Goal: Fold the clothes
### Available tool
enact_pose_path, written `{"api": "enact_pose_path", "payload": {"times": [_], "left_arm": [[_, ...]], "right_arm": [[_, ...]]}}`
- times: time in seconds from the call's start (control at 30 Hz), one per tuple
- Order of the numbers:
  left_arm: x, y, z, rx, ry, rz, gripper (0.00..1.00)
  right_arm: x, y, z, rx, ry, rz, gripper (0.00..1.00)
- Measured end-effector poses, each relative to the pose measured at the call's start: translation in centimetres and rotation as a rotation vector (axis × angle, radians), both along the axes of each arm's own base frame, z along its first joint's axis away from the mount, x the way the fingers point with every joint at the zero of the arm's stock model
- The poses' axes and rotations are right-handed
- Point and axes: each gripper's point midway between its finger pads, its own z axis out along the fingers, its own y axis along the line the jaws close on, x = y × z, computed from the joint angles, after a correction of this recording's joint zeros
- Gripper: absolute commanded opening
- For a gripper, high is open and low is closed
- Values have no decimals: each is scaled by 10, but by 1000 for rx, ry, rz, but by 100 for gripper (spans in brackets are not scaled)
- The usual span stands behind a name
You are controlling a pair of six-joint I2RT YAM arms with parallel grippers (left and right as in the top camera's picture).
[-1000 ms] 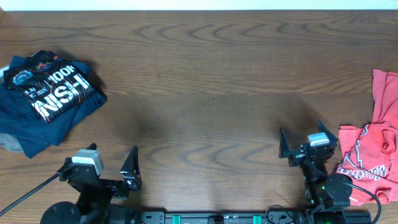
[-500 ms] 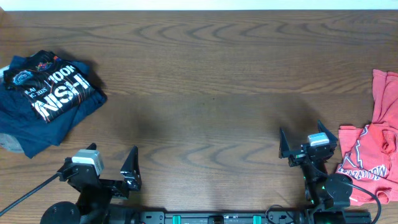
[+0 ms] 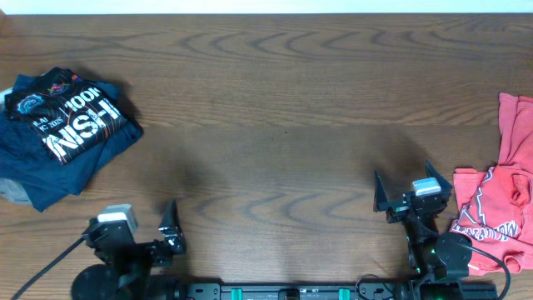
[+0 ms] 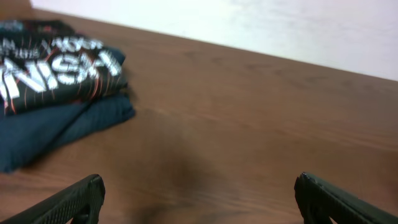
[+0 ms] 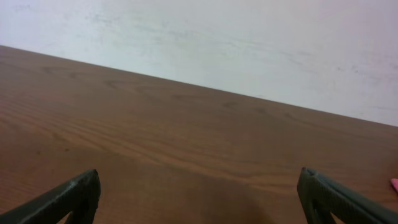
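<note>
The black sports shirt (image 3: 73, 118) with white lettering and thin orange lines lies folded at the table's left, on top of a navy blue garment (image 3: 42, 171). It also shows in the left wrist view (image 4: 53, 68) at the upper left. My left gripper (image 3: 133, 237) is open and empty near the front edge, well right of and below the shirt. In its wrist view the left gripper (image 4: 196, 196) holds nothing. My right gripper (image 3: 405, 190) is open and empty at the front right; the right wrist view shows the gripper (image 5: 199, 196) over bare wood.
A red T-shirt with white print (image 3: 500, 212) lies crumpled at the right edge, just right of my right gripper. The navy garment also shows in the left wrist view (image 4: 56, 127). The wooden table (image 3: 275, 108) stretches between the two piles.
My left gripper has drawn back toward the front edge of the table. The right arm and the clothes have not moved.
</note>
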Motion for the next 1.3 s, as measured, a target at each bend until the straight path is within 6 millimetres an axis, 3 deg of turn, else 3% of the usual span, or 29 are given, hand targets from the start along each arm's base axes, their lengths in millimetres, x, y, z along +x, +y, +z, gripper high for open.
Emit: {"api": "enact_pose_path", "payload": {"times": [0.2, 0.4, 0.5, 1.3], "left_arm": [[31, 10, -49, 1, -16, 51, 98], [72, 14, -64, 8, -179, 55, 98], [82, 15, -78, 9, -217, 55, 98], [86, 17, -76, 14, -265, 67, 98]], "right_arm": [[0, 0, 0, 0, 0, 2, 99], [0, 1, 0, 0, 0, 3, 99], [0, 1, 0, 0, 0, 3, 99], [0, 1, 0, 0, 0, 2, 99]]}}
